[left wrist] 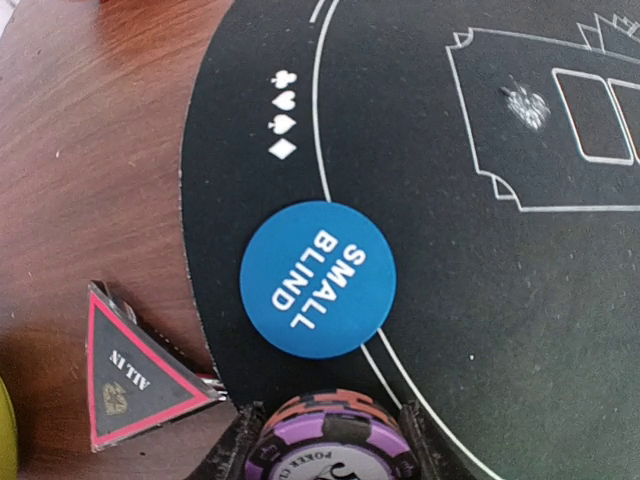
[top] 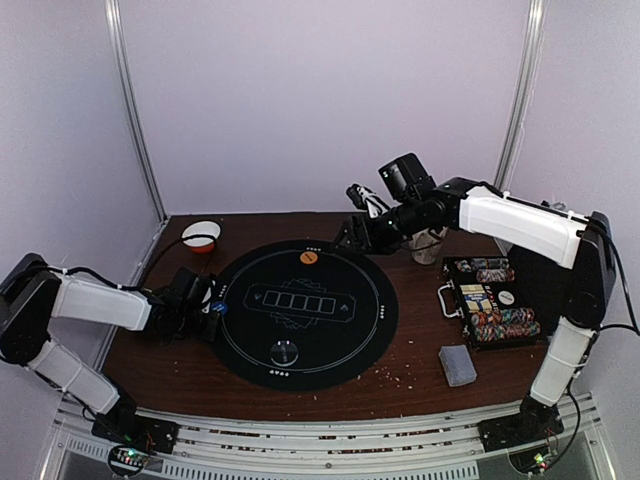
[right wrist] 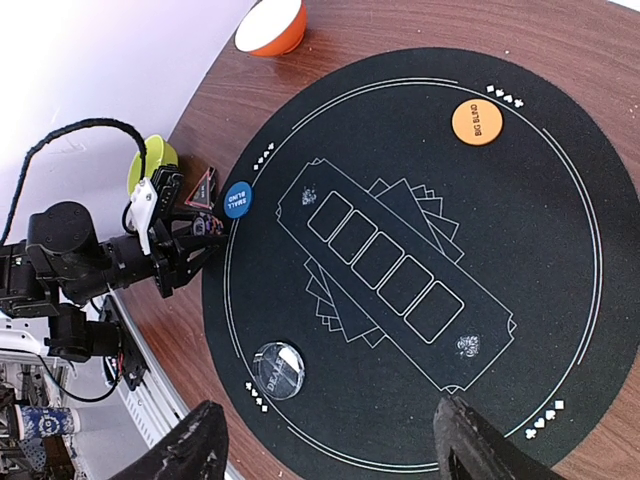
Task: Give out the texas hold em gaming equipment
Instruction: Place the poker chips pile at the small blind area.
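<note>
Left gripper (right wrist: 195,245) clenched on short chip stack (left wrist: 335,432) at left edge of mat (left wrist: 520,330). Stack's purple face turned to wrist camera, striped rims behind it; axis seems to point toward mat centre. Blue disc (left wrist: 318,278) flat on mat's left rim, just beyond stack. Red triangle (left wrist: 140,370) just off mat. Right gripper (right wrist: 335,450) spread wide, empty, over mat's far-right edge. Card deck (top: 458,365) right of mat, long axis roughly near-to-far.
</note>
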`<state>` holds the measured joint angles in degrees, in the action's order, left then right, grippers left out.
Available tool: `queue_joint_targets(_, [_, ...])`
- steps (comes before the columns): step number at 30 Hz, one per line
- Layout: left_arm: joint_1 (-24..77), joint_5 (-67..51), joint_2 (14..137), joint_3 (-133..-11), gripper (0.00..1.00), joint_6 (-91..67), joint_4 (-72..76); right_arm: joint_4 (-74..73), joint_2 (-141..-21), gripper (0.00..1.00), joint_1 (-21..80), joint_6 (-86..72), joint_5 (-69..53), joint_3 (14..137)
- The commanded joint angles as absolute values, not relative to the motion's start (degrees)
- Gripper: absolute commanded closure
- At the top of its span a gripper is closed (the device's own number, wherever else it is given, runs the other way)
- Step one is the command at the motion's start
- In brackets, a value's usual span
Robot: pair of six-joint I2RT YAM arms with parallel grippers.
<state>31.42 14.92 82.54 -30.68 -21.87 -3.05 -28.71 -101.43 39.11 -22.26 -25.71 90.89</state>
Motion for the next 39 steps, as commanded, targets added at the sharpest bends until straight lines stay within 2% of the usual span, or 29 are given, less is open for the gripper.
queue_joint_targets(1, [31.0,15.9,83.4,-30.0,1.00,-24.5,1.3,-29.0,-98.8,0.27,38.8,-21.9,-24.6,89.7])
queue_joint_targets(7, [31.0,15.8,84.5,-30.2,1.00,-25.6,0.8,-28.7,-99.0,0.27,38.6,-22.1,-25.1,90.0])
queue_joint_targets(13, [31.0,21.0,85.3,-31.6,0.79,-29.6,-3.1,-28.5,-98.8,0.27,38.4,-22.2,-25.5,90.1])
queue_joint_targets(18, [31.4,21.9,86.6,-30.2,0.73,-34.1,-4.3,-28.8,-98.4,0.27,38.1,-21.8,-25.2,90.1])
queue_joint_targets(25, [32.2,24.4,85.0,-28.9,0.70,-36.6,-6.1,-28.7,-98.5,0.27,37.7,-21.8,-26.0,90.7])
queue_joint_targets(29, [32.8,25.0,84.4,-28.4,0.57,-37.2,-6.1,-28.6,-98.5,0.27,37.6,-21.9,-26.3,90.6])
queue_joint_targets(32, [32.8,25.5,84.6,-28.6,0.50,-37.5,-6.6,-28.6,-98.6,0.27,37.5,-22.0,-26.7,90.8])
queue_joint_targets(39, [32.8,25.4,84.6,-28.6,0.41,-37.5,-6.5,-28.8,-98.4,0.27,37.3,-21.9,-27.2,90.9])
